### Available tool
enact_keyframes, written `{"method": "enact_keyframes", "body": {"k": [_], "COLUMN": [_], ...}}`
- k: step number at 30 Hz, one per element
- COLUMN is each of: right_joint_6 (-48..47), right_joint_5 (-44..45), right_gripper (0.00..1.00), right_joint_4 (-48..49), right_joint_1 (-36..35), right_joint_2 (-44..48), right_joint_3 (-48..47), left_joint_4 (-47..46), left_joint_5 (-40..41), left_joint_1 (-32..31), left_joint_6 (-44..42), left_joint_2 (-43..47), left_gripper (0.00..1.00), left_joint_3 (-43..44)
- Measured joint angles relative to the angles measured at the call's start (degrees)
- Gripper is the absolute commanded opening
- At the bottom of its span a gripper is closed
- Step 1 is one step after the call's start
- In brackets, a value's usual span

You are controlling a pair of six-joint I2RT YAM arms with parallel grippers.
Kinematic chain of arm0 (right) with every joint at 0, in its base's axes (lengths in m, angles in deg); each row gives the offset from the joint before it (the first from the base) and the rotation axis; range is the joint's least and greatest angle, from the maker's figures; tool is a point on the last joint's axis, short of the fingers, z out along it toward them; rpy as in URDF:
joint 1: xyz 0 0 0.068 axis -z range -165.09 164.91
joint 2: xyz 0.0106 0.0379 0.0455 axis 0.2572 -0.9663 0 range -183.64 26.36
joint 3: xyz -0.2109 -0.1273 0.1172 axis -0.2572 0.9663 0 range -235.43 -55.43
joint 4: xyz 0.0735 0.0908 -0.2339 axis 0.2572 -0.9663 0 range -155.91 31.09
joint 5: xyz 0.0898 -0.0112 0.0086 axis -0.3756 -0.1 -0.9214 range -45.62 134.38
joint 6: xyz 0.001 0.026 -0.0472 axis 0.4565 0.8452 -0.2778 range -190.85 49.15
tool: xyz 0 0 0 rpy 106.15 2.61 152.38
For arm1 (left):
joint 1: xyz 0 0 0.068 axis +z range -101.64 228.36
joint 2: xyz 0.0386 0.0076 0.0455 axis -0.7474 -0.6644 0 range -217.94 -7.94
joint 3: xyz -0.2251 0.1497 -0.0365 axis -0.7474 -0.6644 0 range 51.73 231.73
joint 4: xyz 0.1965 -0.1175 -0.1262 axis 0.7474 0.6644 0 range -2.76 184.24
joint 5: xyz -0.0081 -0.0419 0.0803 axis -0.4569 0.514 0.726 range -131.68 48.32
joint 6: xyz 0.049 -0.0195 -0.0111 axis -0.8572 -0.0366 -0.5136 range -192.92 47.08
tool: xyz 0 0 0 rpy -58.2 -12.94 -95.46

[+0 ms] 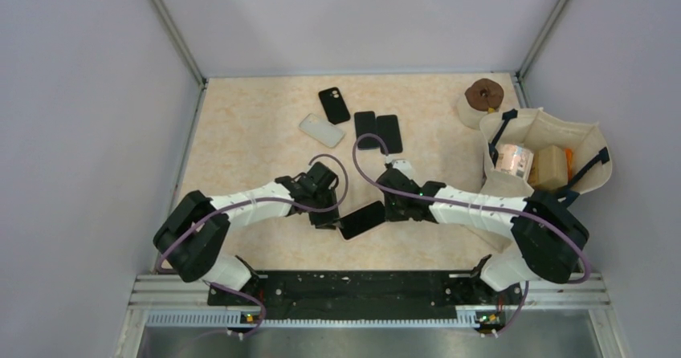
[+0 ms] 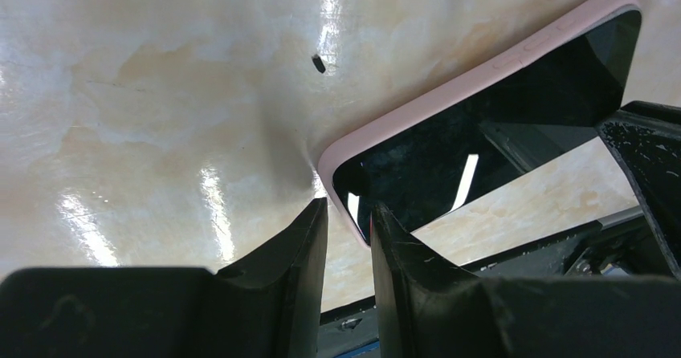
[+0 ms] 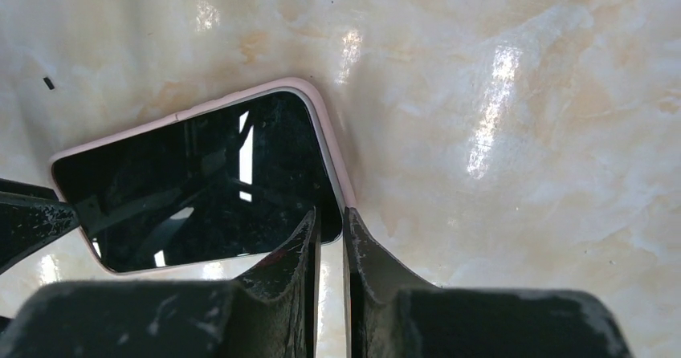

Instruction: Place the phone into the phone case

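Note:
The phone [image 1: 361, 219], black screen up, sits in a pink phone case and lies on the table between my two grippers. My left gripper [image 1: 328, 216] is at its left corner. In the left wrist view the pink case rim [image 2: 450, 101] curves down to my right fingertip [image 2: 384, 223], and the jaws stand a narrow slit apart with the case's edge between them. My right gripper [image 1: 391, 211] is at the phone's opposite corner. In the right wrist view the case corner [image 3: 333, 181] runs down to my nearly closed fingertips [image 3: 309, 228]. My left gripper's finger [image 3: 32, 217] shows at the left edge there.
Further back lie a white case [image 1: 322, 130], a black case [image 1: 334, 105] and two dark phones [image 1: 377, 132]. A fabric basket [image 1: 590, 161] with items stands at the right, with a brown roll [image 1: 484, 95] behind it. The metal rail [image 1: 369, 290] runs along the near edge.

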Motion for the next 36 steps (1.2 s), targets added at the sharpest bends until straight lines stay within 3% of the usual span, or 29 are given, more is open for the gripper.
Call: {"method": "enact_keyframes", "body": {"k": [12,19,24,28,36], "right_joint_6": [7.0,8.6,11.8,9.7,0.7], "right_joint_5": [13.1,17.4,7.4,0.0,-3.4], "right_gripper": [0.00,0.02,0.18,0.25,0.34], "right_joint_4": [4.4,5.6,13.6,9.1,0.0], "right_joint_1": [-7.1,-9.2,-9.7,-4.5,6.4], "right_joint_2": [-1.3,-2.1,-2.3,0.2,0.8], "right_joint_3": [3.1,3.5,3.6,3.2,-0.7], "left_joint_4": [0.5,1.1,1.3,2.1,4.5], "left_joint_5": [0.4,0.4,0.5,0.7,3.0], "left_joint_1": [0.0,0.0,0.0,0.0,0.0], "left_joint_6": [-0.1,-0.1,-0.4,-0.9,-2.0], "left_joint_2": [-0.9,-1.1,-1.2,-1.2,-1.0], "left_gripper": [0.31,0.31,0.32,0.32,0.33], "left_joint_3": [1.7,2.4,2.8,4.2,5.4]}}
